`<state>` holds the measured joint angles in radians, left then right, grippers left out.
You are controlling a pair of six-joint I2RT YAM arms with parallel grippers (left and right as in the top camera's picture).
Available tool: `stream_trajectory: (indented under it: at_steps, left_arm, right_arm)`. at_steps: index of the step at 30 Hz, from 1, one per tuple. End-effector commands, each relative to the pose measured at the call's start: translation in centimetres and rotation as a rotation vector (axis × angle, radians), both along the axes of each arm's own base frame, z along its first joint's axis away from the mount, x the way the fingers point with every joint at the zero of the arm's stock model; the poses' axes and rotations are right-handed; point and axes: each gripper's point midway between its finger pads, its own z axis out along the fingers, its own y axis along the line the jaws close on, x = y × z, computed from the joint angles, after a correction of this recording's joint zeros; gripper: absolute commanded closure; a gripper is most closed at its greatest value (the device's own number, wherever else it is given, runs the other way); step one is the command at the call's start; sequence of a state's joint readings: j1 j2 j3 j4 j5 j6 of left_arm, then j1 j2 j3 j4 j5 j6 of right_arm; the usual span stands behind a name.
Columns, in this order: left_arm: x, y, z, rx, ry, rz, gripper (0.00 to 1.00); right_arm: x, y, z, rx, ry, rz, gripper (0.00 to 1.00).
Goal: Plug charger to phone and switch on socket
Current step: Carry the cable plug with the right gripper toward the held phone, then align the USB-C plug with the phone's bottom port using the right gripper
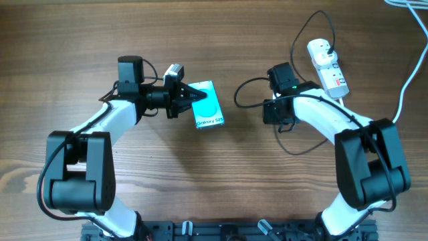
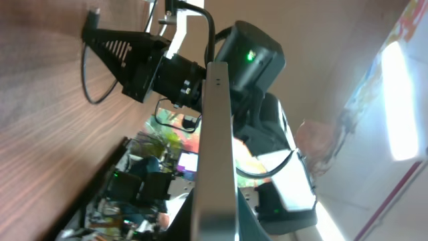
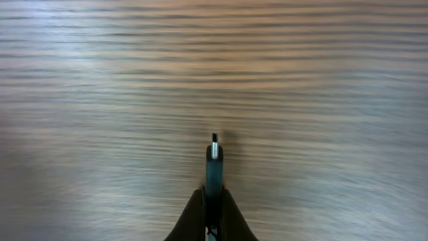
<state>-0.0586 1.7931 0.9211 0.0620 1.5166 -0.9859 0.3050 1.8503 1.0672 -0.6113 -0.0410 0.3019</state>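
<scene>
Brown wood-grain desk [image 1: 200, 187]: left claw [image 1: 189, 99] pinches the phone [image 1: 208, 107]; right of it, right claw [image 3: 212, 201] pinches the charger [image 3: 213, 161].

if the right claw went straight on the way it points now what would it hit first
Most likely the table: in the wrist view only bare wood lies ahead of the right claw and the plug it holds. The phone is not in that view; depth is unclear.
</scene>
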Motion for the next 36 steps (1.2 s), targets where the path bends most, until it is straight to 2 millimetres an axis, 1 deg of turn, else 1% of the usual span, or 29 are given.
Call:
stream_trajectory:
  at_steps: [1,2,3,4,6,8,9,10,12,13,16,18,20,22,24,25,27,29,32,36]
  left_arm:
    - [0.1,0.1,2.3,-0.051,-0.198,-0.041,0.96]
    - [0.3,0.1,2.5,-0.053,-0.237,-0.042,0.96]
    - [0.5,0.1,2.8,-0.054,-0.285,-0.043,0.96]
    - [0.7,0.1,3.2,-0.056,-0.347,-0.044,0.96]
    - [0.9,0.1,3.6,-0.058,-0.407,-0.045,0.96]
    - [1.1,0.1,4.0,-0.060,-0.458,-0.046,0.96]
    - [1.1,0.1,4.1,-0.060,-0.475,-0.047,0.96]
    - [1.2,0.1,4.2,-0.061,-0.495,-0.047,0.96]
    - [1.3,0.1,4.6,-0.063,-0.553,-0.049,0.96]
    - [1.4,0.1,4.8,-0.064,-0.584,-0.049,0.96]
    - [1.5,0.0,5.5,-0.066,-0.668,-0.050,0.96]
    - [1.6,0.0,5.7,-0.065,-0.652,-0.050,0.96]
    - [1.6,0.0,5.9,-0.065,-0.657,-0.050,0.96]
    - [1.9,0.0,6.1,-0.059,-0.675,-0.036,0.96]
    - [2.5,0.0,6.5,-0.046,-0.691,-0.003,0.96]
    - [2.6,0.0,6.8,-0.047,-0.707,0.002,0.96]
    - [2.9,0.0,7.6,-0.046,-0.719,0.024,0.96]
    - [3.1,0.0,8.5,-0.050,-0.745,0.041,0.96]
    - [3.0,0.0,8.9,-0.053,-0.730,0.042,0.96]
    - [3.2,0.0,8.9,-0.052,-0.724,0.056,0.96]
  right_arm:
    - [-3.2,5.6,1.5,0.348,0.119,0.160,0.96]
    - [-3.3,6.2,3.2,0.407,0.097,0.194,0.96]
    - [-3.9,7.1,5.8,0.494,0.070,0.252,0.96]
    - [-4.5,7.7,7.8,0.553,0.041,0.308,0.96]
    - [-5.7,8.4,10.6,0.621,0.002,0.391,0.95]
    - [-7.9,9.9,14.5,0.772,-0.044,0.528,0.96]
    - [-8.5,10.2,15.4,0.814,-0.055,0.561,0.96]
    - [-9.3,10.7,16.7,0.877,-0.077,0.613,0.96]
    - [-10.2,11.3,18.2,0.966,-0.101,0.678,0.96]
    - [-10.6,11.5,18.4,1.001,-0.105,0.694,0.95]
    - [-11.1,11.7,18.2,1.043,-0.108,0.708,0.96]
    - [-11.1,11.9,18.6,1.077,-0.139,0.736,0.95]
    - [-11.1,12.4,19.8,1.154,-0.173,0.764,0.96]
    - [-11.5,12.6,20.3,1.203,-0.179,0.778,0.95]
    - [-12.0,13.0,20.4,1.250,-0.187,0.803,0.95]
    - [-12.0,13.2,20.1,1.254,-0.184,0.803,0.96]
    - [-11.6,13.7,19.6,1.256,-0.166,0.772,0.95]
    - [-10.6,14.0,19.4,1.240,-0.172,0.739,0.95]
    - [-9.1,14.3,19.1,1.188,-0.202,0.701,0.96]
    - [-9.2,14.4,19.1,1.188,-0.191,0.692,0.96]
